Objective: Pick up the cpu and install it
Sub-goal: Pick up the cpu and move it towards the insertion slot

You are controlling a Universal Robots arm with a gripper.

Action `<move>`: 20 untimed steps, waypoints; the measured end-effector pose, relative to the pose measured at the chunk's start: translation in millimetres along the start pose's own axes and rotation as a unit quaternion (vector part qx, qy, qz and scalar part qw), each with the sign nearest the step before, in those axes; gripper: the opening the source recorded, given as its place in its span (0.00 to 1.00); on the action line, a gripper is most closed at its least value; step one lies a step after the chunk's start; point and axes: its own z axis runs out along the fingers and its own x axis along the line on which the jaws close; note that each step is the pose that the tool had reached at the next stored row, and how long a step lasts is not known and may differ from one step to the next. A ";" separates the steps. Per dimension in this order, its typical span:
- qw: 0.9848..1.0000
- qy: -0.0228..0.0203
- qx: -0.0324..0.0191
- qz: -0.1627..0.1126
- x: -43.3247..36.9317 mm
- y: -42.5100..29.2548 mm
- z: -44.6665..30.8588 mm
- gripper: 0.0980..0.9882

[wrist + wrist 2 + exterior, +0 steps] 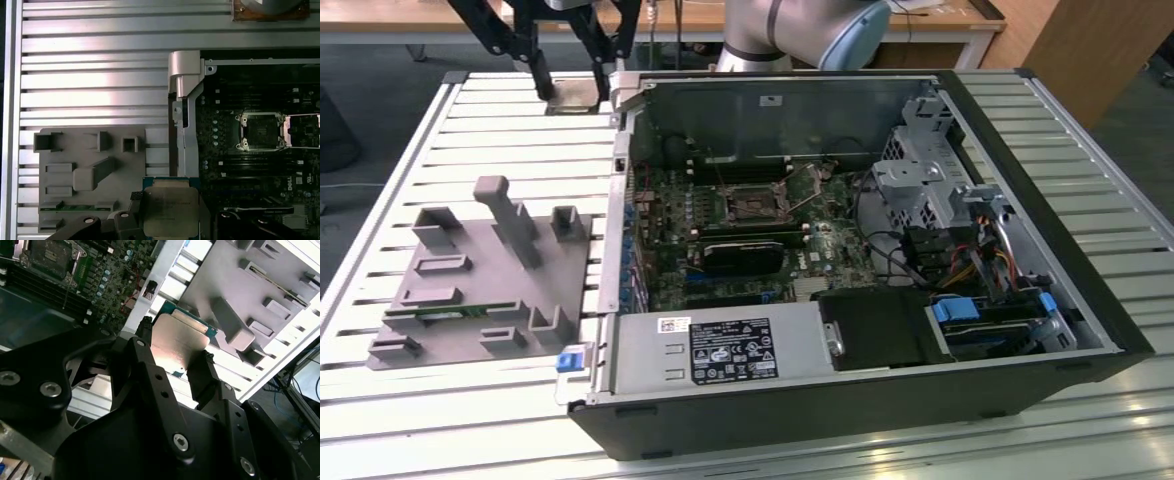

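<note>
The cpu (pixel 168 211) is held clear of the counter (pixel 480 130), and its silvery face shows in both wrist views. The jaws of the gripper (pixel 176 351) are closed on it, with one black finger (pixel 141 355) at each of two opposite edges. In the first wrist view we see the chip against the line where the grey holder (pixel 480 270) meets the side wall (pixel 183 115) of the open computer case (pixel 854 410). This metal wall stands between the holder and the motherboard (pixel 674 215). The socket (pixel 260 131) lies bare, its retaining frame (pixel 305 131) open beside it, well apart from the chip. A green memory stick (pixel 75 206) rests in a slot of the holder. In the exterior view we note a black block (pixel 744 255) just beside the socket, bundled cables (pixel 961 265) toward the exterior view's right, and the power supply (pixel 707 355) along the near wall.
</note>
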 end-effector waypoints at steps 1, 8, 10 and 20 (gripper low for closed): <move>1.000 0.000 0.000 0.000 -2.2 0.2 -0.1 0.49; 1.000 0.000 0.000 0.000 -15.9 1.6 -0.3 0.49; 1.000 0.000 0.000 0.000 -19.9 2.0 -0.3 0.49; 1.000 0.000 0.000 0.000 -39.6 4.3 -0.6 0.49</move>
